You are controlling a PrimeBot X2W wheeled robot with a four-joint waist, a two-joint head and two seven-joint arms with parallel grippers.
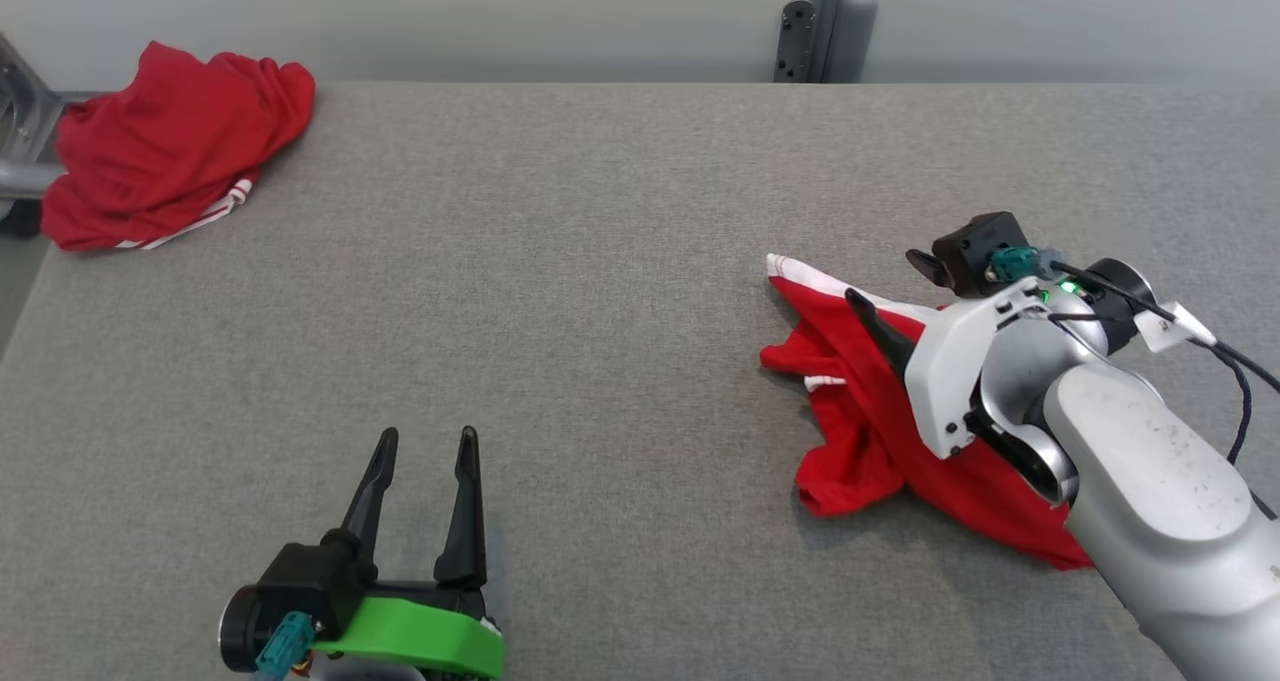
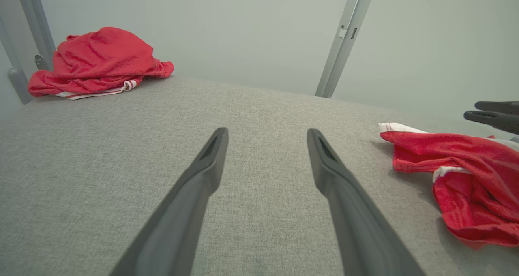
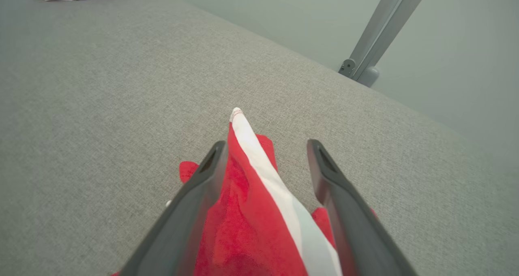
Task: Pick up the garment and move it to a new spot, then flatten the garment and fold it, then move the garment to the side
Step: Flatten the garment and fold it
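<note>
A crumpled red garment (image 1: 860,411) with a white band lies on the right side of the grey table (image 1: 600,311). My right gripper (image 1: 885,279) hovers just over its far end, open, fingers pointing left. In the right wrist view the right gripper (image 3: 266,144) straddles the white band of the garment (image 3: 251,219), with nothing pinched. The left wrist view has the garment (image 2: 474,178) at the right, with the right gripper's fingers (image 2: 492,118) slightly above it. My left gripper (image 1: 427,439) rests open near the table's front left, empty, also seen open as the left gripper (image 2: 267,132).
A second red garment (image 1: 170,161) with white trim sits bunched at the table's far left corner, next to a metal frame (image 1: 20,131); it shows as the second garment (image 2: 97,61) in the left wrist view. A grey post (image 1: 825,21) stands behind the back edge.
</note>
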